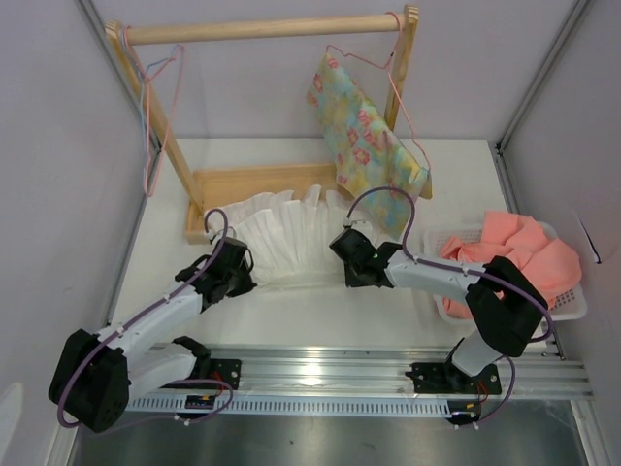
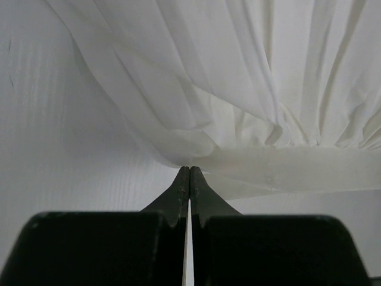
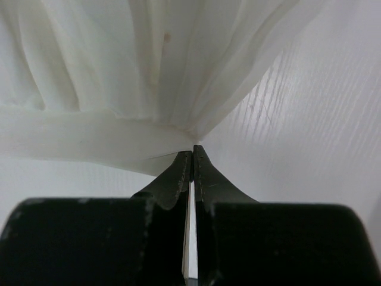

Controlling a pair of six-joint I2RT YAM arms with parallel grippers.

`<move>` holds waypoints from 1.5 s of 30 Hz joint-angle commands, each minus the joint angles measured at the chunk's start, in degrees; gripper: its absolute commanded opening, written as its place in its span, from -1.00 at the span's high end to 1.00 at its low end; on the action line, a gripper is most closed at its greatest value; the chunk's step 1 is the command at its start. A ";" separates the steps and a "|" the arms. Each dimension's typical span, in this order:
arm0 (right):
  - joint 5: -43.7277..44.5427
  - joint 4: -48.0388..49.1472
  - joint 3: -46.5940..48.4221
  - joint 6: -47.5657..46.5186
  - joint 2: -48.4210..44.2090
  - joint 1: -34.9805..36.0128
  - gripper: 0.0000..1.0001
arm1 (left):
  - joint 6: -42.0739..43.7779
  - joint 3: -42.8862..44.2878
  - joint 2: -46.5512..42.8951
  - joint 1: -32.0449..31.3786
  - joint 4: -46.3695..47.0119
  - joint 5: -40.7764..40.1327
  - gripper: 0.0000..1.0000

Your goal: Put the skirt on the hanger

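Skirt (image 1: 281, 238) lies spread on the table (image 1: 310, 311) between the arms. Left gripper (image 2: 189, 170) and right gripper (image 3: 192, 149) are each fully closed, pinching opposite waistband ends. Hanger (image 1: 148, 184) hangs at the left end of the rack (image 1: 262, 27), well behind the skirt; a floral garment (image 1: 364, 136) hangs at the right.

This is a robotics lab test cell: the left arm (image 1: 155, 320) and right arm (image 1: 437, 277), white with black joints and trailing cables, are bolted to an aluminium rail (image 1: 340, 374) at the near edge of a white bench (image 1: 291, 311), in front of the wooden rack (image 1: 262, 27). Plain pale panels (image 1: 58, 146) on metal posts (image 1: 543, 73) close in the rack on both sides and behind (a boxed-in booth). The laundry looks staged: the hanger (image 1: 149, 180) on the rack's left end, the skirt (image 1: 281, 238) just in front of its base, a white basket (image 1: 572, 309) to its right.
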 commanded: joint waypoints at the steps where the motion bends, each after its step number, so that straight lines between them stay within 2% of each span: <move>1: 3.97 -6.94 -1.78 0.63 -5.18 0.29 1.00 | -2.43 -0.84 -3.27 -2.01 -5.74 -6.32 1.00; 5: 4.25 -7.29 -2.14 -0.06 -6.08 -0.67 0.99 | -2.08 -1.28 -4.06 -2.72 -5.22 -6.76 1.00; 9: 3.27 -5.89 0.31 -1.73 -2.74 -1.20 0.99 | 3.35 0.29 -2.05 -2.89 -3.02 -6.93 0.99; 12: 2.49 -5.09 2.08 -2.35 0.60 -1.46 1.00 | 7.84 2.49 -1.87 -3.33 -1.26 -7.55 0.70; 13: 2.39 -5.01 3.39 -2.53 1.21 -1.38 1.00 | 8.81 2.67 -2.74 -3.42 -0.56 -7.64 0.49; 15: 1.87 -4.57 4.80 -2.79 2.80 -1.46 1.00 | 10.04 3.99 -3.62 -3.42 0.75 -7.03 0.27; 16: 1.87 -4.74 6.37 -2.88 3.24 -1.38 1.00 | 10.40 4.43 -4.15 -3.42 0.94 -6.68 0.09; 19: 1.87 -5.18 8.75 -3.14 4.38 -1.20 1.00 | 12.94 7.50 -4.50 -3.42 0.50 -7.03 -0.06; 26: 1.52 -6.23 11.83 -3.67 4.30 -1.20 1.00 | 22.34 14.97 -8.97 -5.53 -0.02 0.35 -0.11; 29: 1.60 -6.59 12.28 -3.67 4.03 -1.02 1.00 | 25.77 19.89 -12.57 -5.80 -0.64 -0.69 -0.15; 31: 1.60 -6.85 12.28 -3.76 3.86 -0.94 1.00 | 26.92 25.95 -13.46 -5.71 0.32 -4.64 -0.22; 32: 1.60 -6.85 12.19 -3.76 3.77 -1.02 1.00 | 28.67 27.88 -13.03 -5.79 0.32 -6.30 -0.22; 33: 1.60 -6.76 12.02 -3.76 3.68 -1.11 1.00 | 29.38 34.51 -11.37 -5.79 0.59 -10.32 -0.22; 35: 1.43 -6.59 11.84 -3.67 3.77 -1.29 1.00 | 32.01 40.95 -9.26 -5.71 1.46 -12.90 -0.22; 39: 0.64 -6.15 11.93 -3.85 4.47 -1.55 1.00 | 34.75 49.77 -4.69 -4.22 7.69 -17.39 -0.22; 41: 0.37 -5.80 12.02 -3.85 5.00 -1.55 1.00 | 33.79 55.28 -1.35 -1.07 8.50 -18.71 -0.19; 45: -0.33 -5.62 12.54 -4.29 5.96 -1.73 1.00 | 28.87 65.24 5.15 5.52 3.07 -18.28 -0.04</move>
